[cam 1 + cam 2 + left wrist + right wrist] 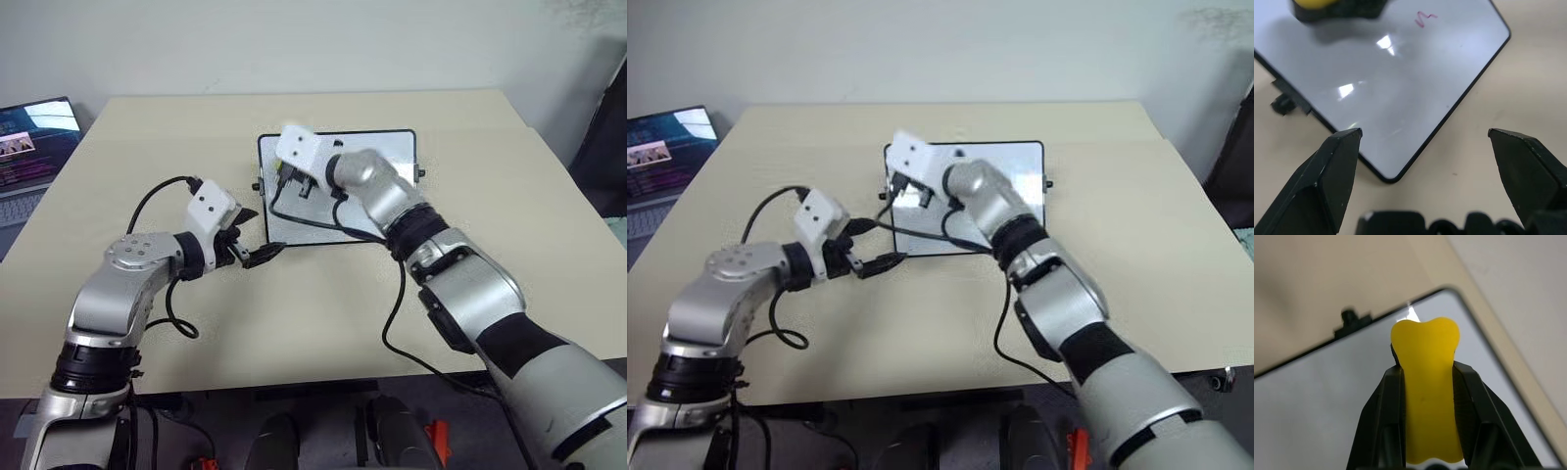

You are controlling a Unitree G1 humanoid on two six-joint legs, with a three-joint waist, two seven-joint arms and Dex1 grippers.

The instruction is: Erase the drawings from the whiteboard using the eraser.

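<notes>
- Nearest in, the left gripper point(257, 257) hangs just off the near left corner of the whiteboard point(392, 157), its two black fingers point(1327, 171) spread wide apart with nothing between them.
- Below those fingers lies bare beige table point(294, 323), and the board's rounded black-framed corner sits just beyond the fingertips.
- The whiteboard lies flat on the table around its middle, long sides running left to right, with a small black knob point(421, 174) on its right short side.
- On the glossy white surface there's a reddish wavy drawing point(1423, 18), small and thin, seen from the left wrist.
- Over the left part of the board, the right gripper point(291, 179) is clamped on the eraser point(1426, 396); the yellow block is squeezed between the two black fingers and bulges out past their tips.
- Far left, an opened laptop point(34, 147) sits well apart from the board, screen lit.
</notes>
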